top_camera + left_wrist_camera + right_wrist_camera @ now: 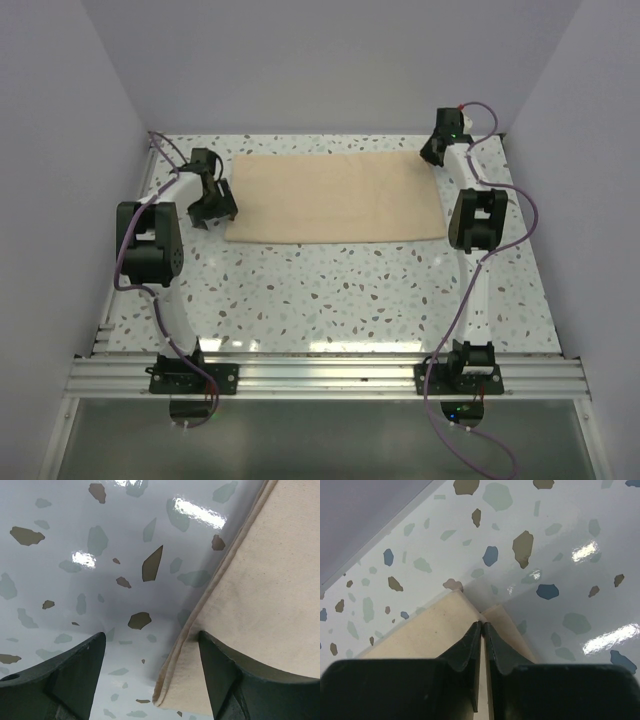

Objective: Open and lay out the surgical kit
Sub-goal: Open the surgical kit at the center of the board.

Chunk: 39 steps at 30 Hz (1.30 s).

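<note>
The beige cloth wrap (335,198) lies flat as a wide rectangle at the far middle of the table. No steel tray or instruments show in any view. My left gripper (213,207) is open at the cloth's near left corner. In the left wrist view (151,635) its jaws straddle the folded hem of the cloth (265,580), the right finger (235,675) resting over the cloth. My right gripper (436,150) is at the far right corner. In the right wrist view (483,624) it is shut, pinching the corner of the cloth (430,625).
The speckled white tabletop (340,295) runs from the cloth to the aluminium rail (320,378) at the near edge. White walls close in the left, back and right sides, and the back wall stands close to my right gripper.
</note>
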Motion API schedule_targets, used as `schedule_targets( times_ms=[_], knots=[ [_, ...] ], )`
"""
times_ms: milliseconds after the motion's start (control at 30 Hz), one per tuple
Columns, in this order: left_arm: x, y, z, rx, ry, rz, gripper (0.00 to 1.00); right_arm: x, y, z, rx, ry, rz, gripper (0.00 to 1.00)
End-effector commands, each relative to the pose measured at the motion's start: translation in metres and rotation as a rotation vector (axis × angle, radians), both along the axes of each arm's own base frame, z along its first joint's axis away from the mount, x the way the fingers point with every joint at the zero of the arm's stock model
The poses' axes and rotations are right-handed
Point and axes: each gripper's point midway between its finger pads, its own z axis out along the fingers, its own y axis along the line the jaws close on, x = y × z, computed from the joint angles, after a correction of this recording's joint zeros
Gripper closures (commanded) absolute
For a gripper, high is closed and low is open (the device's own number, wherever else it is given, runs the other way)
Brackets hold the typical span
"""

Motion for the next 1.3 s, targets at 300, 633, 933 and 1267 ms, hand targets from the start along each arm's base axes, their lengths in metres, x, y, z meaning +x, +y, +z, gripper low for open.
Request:
schedule_targets(
  times_ms=[300,633,933,1267],
  knots=[
    [0.016,0.006,0.019,0.023,-0.04,-0.021,0.2,-0.012,-0.003,-0.017,-0.043,0.064,0.014,1.0],
    [0.051,0.02,0.108,0.102,-0.231,0.002,0.2,-0.026,0.037,0.072,-0.026,-0.052,0.107,1.0],
    [0.034,0.013,0.152,0.059,-0.354,0.016,0.19,-0.075,0.125,0.128,-0.004,-0.091,0.29,1.0],
    [-0.02,0.016,0.198,0.061,-0.479,0.054,0.19,-0.203,0.198,0.117,0.063,0.035,0.497,1.0]
  ],
)
